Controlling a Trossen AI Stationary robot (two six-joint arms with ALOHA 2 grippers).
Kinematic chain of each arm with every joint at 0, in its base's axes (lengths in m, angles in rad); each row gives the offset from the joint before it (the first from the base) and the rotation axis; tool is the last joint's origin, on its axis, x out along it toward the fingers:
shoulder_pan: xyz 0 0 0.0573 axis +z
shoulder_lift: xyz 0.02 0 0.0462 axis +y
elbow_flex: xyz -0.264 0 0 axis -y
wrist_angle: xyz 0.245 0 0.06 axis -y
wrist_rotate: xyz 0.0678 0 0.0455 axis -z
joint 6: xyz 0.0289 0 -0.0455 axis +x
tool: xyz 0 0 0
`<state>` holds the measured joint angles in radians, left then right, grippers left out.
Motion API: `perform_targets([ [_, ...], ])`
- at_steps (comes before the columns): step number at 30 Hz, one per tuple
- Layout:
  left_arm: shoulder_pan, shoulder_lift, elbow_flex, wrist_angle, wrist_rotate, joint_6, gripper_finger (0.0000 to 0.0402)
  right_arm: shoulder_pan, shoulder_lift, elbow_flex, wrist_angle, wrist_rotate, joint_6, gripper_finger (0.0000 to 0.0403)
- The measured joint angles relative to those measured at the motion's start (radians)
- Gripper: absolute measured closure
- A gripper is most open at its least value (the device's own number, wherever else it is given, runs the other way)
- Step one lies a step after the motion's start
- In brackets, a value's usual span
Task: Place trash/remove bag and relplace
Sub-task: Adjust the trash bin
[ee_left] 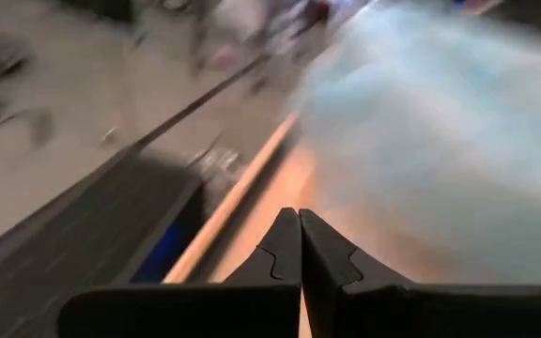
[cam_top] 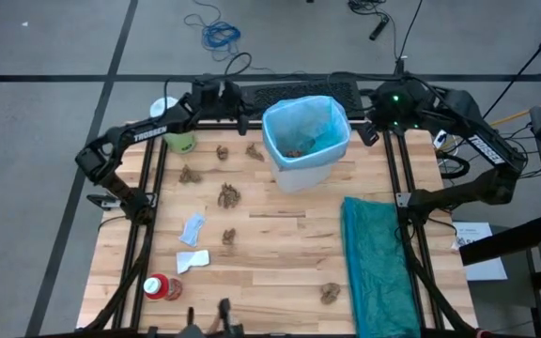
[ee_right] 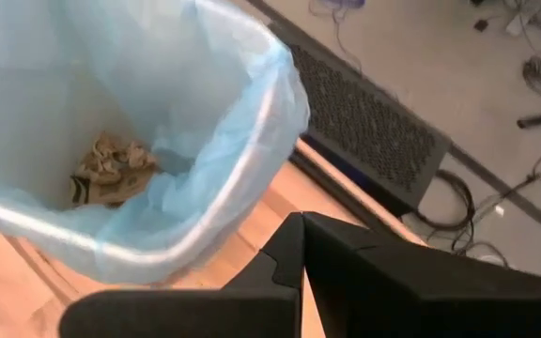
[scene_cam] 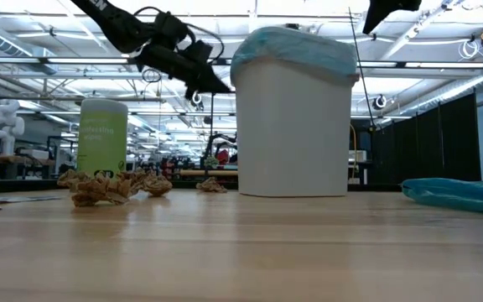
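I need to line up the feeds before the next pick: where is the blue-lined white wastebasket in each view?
High view: wastebasket top centre, between both arms.
Low view: right of centre, standing on the table.
Left wrist view: only a blurred pale-blue mass, probably its liner.
Right wrist view: beside the fingers, paper wads inside.
Shared landmark: the light-blue liner.

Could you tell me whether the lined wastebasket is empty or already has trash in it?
Not empty. The right wrist view shows brown paper wads at the bottom of the blue bag; the wastebasket stands upright.
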<state>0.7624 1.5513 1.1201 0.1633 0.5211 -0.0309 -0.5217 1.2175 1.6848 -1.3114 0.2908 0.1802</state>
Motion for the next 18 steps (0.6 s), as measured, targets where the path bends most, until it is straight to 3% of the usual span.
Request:
perform_targets([
  [4, -0.07, 0.048, -0.011, 0.125, 0.06, -0.04, 0.0402, 0.0, 0.0, 0.0, 0.054, 0.0, -0.039, 0.0403],
  [10, -0.119, 0.157, -0.013, 0.184, 0.031, -0.066, 0.0402, -0.003, 0.0, -0.005, 0.056, 0.0, -0.05, 0.0403],
  [14, -0.092, 0.172, -0.015, 0.105, -0.001, -0.061, 0.0402, -0.003, -0.011, -0.041, 0.063, 0.0, -0.056, 0.0403],
  [18, -0.044, 0.102, -0.015, 0.036, -0.001, -0.033, 0.0402, -0.003, -0.024, -0.08, 0.079, 0.0, -0.069, 0.0403],
])
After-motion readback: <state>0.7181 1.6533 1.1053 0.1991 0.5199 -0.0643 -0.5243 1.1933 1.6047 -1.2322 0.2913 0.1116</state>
